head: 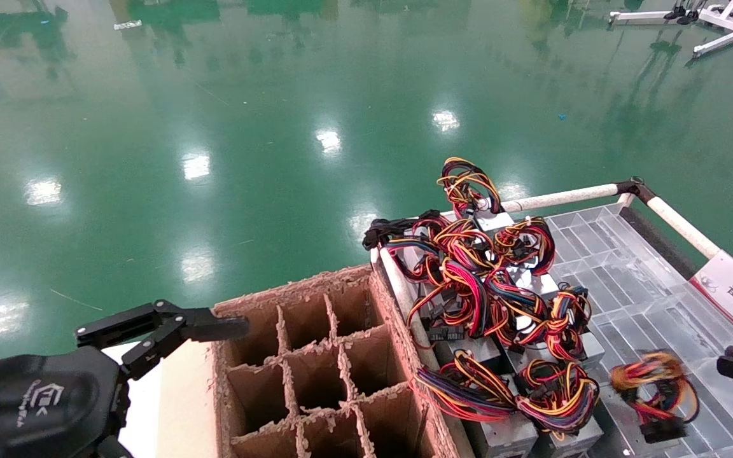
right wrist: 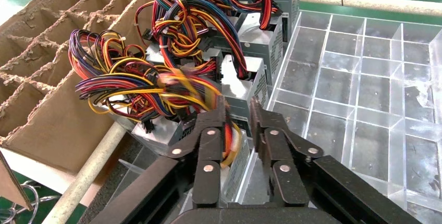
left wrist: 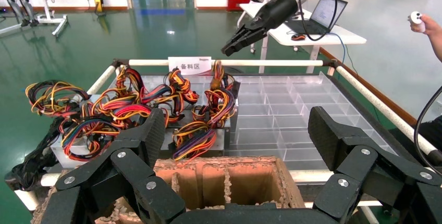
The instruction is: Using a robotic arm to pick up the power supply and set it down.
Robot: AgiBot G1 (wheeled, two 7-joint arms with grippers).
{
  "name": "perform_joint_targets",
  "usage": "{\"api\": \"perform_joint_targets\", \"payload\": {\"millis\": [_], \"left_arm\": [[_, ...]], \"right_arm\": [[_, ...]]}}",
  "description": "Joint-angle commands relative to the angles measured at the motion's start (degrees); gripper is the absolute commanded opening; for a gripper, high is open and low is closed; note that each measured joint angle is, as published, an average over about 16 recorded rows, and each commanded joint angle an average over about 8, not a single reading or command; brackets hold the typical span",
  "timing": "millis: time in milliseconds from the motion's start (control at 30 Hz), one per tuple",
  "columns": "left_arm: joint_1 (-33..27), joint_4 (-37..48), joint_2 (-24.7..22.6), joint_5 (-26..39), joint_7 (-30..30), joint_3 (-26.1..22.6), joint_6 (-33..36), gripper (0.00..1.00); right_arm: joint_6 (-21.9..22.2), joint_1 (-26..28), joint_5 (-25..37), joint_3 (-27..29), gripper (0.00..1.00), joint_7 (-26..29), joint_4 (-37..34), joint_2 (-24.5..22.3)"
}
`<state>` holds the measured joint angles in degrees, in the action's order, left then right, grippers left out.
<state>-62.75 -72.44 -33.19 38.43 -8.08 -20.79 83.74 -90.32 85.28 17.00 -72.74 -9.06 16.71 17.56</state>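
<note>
Right claw [right wrist: 237,114] narrowed around the power supply [right wrist: 235,153] wires; lifting and set-down are done; left claw [left wrist: 237,130] wide, idle.

Grey power supply [right wrist: 241,156] with red-yellow wire loop stands on clear tray [right wrist: 359,94].

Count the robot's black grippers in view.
2. The black two-finger left gripper hovers open at the brown cardboard divider box's left edge. The right gripper reaches in over the clear plastic compartment tray on the robot's right. None seems hidden.
</note>
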Motion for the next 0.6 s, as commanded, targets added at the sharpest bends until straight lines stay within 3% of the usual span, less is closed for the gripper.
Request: {"api": "perform_joint_targets", "payload": {"millis": [33, 267, 600], "left_arm": [[0.0, 0.0, 0.0, 0.0, 0.0, 0.0, 0.0, 1.0], [0.0, 0.0, 0.0, 0.0, 0.0, 0.0, 0.0, 1.0], [0.0, 0.0, 0.0, 0.0, 0.0, 0.0, 0.0, 1.0]], "right_arm": [[0.1, 0.0, 0.0, 0.0, 1.0, 0.1, 0.1, 0.0], [-0.2, -0.2, -2.0, 1.7, 1.0, 3.2, 4.2, -0.1], [0.5, -3.7, 1.9, 10.1, 1.0, 5.9, 12.2, 2.5]]}}
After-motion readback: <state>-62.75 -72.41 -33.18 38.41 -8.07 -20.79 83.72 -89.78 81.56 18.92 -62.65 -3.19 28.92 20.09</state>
